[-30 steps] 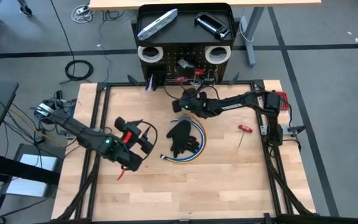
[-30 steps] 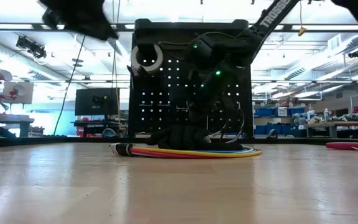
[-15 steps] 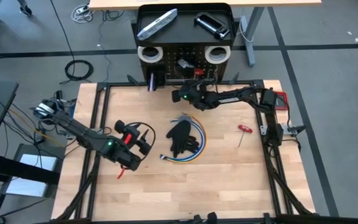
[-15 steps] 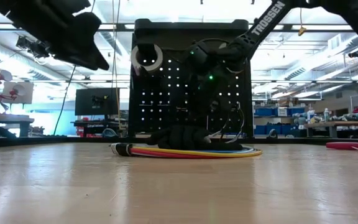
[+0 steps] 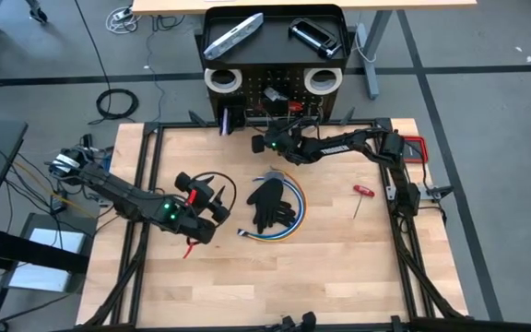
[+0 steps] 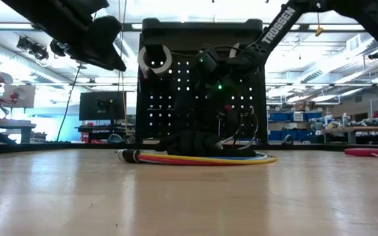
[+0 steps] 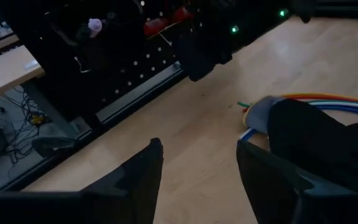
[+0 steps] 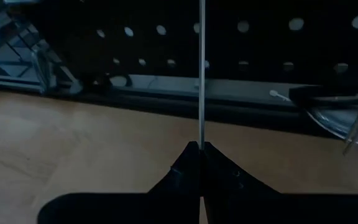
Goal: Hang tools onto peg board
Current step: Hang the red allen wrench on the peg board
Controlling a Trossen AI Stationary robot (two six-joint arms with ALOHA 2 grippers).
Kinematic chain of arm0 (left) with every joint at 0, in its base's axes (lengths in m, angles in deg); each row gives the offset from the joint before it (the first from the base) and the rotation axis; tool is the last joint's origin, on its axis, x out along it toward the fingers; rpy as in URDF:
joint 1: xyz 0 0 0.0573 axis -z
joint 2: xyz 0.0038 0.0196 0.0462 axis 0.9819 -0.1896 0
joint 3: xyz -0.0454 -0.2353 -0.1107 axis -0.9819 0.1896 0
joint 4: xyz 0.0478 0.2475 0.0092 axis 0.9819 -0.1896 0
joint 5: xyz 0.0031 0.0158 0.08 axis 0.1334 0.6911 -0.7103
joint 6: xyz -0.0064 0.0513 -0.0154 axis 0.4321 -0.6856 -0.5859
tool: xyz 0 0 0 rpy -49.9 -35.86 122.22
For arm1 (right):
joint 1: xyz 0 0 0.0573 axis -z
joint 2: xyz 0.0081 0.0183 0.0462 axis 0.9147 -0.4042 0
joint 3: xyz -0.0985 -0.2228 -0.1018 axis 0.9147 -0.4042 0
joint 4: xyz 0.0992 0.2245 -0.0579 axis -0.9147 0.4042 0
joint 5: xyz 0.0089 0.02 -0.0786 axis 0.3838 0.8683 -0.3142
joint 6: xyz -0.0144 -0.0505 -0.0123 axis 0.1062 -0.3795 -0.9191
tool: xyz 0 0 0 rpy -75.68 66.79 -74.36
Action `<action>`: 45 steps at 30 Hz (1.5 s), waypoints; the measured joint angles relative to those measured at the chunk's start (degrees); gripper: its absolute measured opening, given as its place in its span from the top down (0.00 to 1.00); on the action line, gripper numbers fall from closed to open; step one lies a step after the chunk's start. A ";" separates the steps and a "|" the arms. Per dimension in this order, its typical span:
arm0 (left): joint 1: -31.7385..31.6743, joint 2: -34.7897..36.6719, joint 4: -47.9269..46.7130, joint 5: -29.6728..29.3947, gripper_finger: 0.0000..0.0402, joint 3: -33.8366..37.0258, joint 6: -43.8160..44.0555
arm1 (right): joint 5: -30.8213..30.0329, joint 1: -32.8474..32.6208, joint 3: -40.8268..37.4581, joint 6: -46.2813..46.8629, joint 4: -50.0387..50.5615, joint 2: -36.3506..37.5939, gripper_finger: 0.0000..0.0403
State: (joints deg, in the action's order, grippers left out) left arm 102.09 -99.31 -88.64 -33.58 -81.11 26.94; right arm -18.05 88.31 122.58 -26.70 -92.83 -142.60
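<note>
My left pincer (image 5: 212, 205) hangs wide and empty over the bench's left half, waiting near the glove (image 5: 268, 204) on its coiled cables (image 5: 289, 224). Further back, my right pincer (image 5: 264, 144), pinched on a thin rod (image 8: 201, 68), holds it upright before the board (image 6: 201, 85) to meet a hole.
</note>
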 joint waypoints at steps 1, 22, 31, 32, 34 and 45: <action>-0.19 0.00 0.21 -0.02 0.48 0.00 -0.38 | 0.00 0.06 0.00 -0.05 0.11 0.00 0.98; -0.91 -0.02 6.48 2.41 0.47 0.00 -5.49 | 11.24 2.75 0.00 4.27 0.22 0.02 0.96; -0.91 -0.02 7.25 2.90 0.47 0.00 -5.91 | 10.66 2.75 -0.02 2.99 0.17 0.02 0.98; -0.91 -0.02 7.47 2.97 0.47 0.00 -5.91 | 10.55 2.75 -0.02 2.93 0.13 0.02 0.97; -0.91 -0.02 7.73 3.02 0.47 0.00 -5.92 | 10.38 2.73 -0.02 2.91 0.16 0.02 0.93; -0.91 -0.02 8.12 3.04 0.47 0.00 -7.35 | 10.06 2.54 -0.15 -4.56 9.93 6.11 0.53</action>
State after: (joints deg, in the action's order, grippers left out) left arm 101.18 -99.33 -80.51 -30.55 -81.11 19.59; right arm -7.99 90.85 122.43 -31.25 -82.90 -136.49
